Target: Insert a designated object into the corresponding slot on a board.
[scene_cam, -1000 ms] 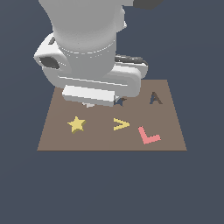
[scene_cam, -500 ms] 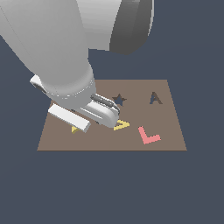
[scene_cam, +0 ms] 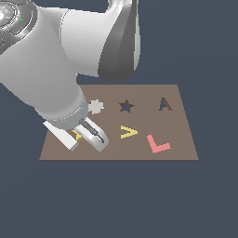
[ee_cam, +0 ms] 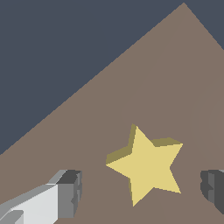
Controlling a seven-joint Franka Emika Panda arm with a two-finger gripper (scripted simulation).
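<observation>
- The white Franka arm reaches down over the exterior view's left end of the flat brown rectangular board [scene_cam: 181, 139], and its bulk hides that part of the board.
- The gripper [ee_cam: 142, 192] hangs low over the board, its dark-padded fingers [ee_cam: 70, 192] spread wide apart with nothing between them but the star.
- The small flat yellow five-pointed star block [ee_cam: 146, 166] lies flat on the brown surface, between the two fingertips in the wrist view and touching neither of them.
- In the exterior view only a sliver of that star [scene_cam: 77, 135] shows, just beside the white finger and under the wrist, near the board's front edge at the exterior view's left.
- The dark star-shaped cutout [scene_cam: 126, 106] sits in the board's back row, well apart from the star block and towards the exterior view's right of it.
- A pale grey cross-shaped patch [scene_cam: 95, 107] lies just beside that cutout on the exterior view's left; a dark A-shaped cutout [scene_cam: 165, 104] lies further along the same row on the right.
- A yellow V-shaped piece [scene_cam: 128, 132] rests on the board in front of the star cutout, and a pink L-shaped piece [scene_cam: 157, 143] rests near it towards the exterior view's right.
- Around the board the ground is plain dark blue-grey.
</observation>
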